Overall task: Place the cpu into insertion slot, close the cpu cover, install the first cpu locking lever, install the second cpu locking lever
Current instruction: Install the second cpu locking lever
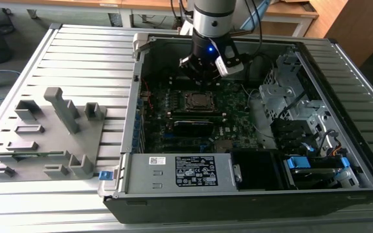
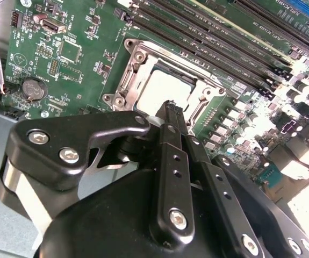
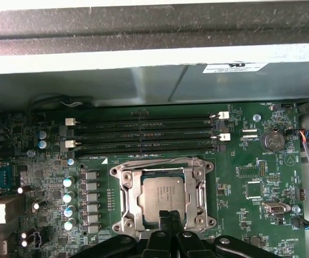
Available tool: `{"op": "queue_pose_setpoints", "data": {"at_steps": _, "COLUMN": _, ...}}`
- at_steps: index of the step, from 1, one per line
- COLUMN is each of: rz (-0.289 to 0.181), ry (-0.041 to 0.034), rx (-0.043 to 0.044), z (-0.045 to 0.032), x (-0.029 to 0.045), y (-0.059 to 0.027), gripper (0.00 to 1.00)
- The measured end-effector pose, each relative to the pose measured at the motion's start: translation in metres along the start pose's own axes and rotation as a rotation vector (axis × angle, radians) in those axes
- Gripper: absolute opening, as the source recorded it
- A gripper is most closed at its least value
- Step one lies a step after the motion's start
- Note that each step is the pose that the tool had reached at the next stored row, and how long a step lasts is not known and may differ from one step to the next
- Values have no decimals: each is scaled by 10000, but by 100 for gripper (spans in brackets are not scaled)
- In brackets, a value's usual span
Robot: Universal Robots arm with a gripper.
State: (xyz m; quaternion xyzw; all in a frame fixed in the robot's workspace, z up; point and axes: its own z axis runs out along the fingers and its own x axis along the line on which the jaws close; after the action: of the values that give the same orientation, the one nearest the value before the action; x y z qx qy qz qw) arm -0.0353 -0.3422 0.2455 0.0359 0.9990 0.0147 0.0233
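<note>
The cpu [image 3: 164, 194] [image 2: 162, 88], a dull silver square chip, lies flat in the insertion slot [image 3: 123, 215] [image 1: 198, 100] on the green motherboard. The cpu cover [image 3: 126, 185] [image 2: 126, 75], a silvery frame, lies down around the chip, which shows through its window. Thin metal levers [image 3: 206, 188] run along the socket's sides; I cannot tell whether they are latched. My gripper [image 3: 169, 216] [image 2: 172, 106] [image 1: 203, 77] hangs just above the socket's edge. Its black fingers [image 2: 167, 161] are pressed together with nothing between them.
Long black memory slots [image 3: 143, 131] run beside the socket. A black rectangular block [image 1: 193, 127] and the white-labelled power supply box [image 1: 180, 172] sit in the open case. Metal drive cages [image 1: 283, 97] stand at the exterior view's right, a grey fixture tray [image 1: 44, 136] at its left.
</note>
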Motion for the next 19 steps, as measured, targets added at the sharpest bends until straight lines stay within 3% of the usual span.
{"op": "queue_pose_setpoints", "data": {"at_steps": 19, "rz": 1, "ry": 0, "rx": 0, "z": -19, "x": -4, "y": -50, "gripper": 10}}
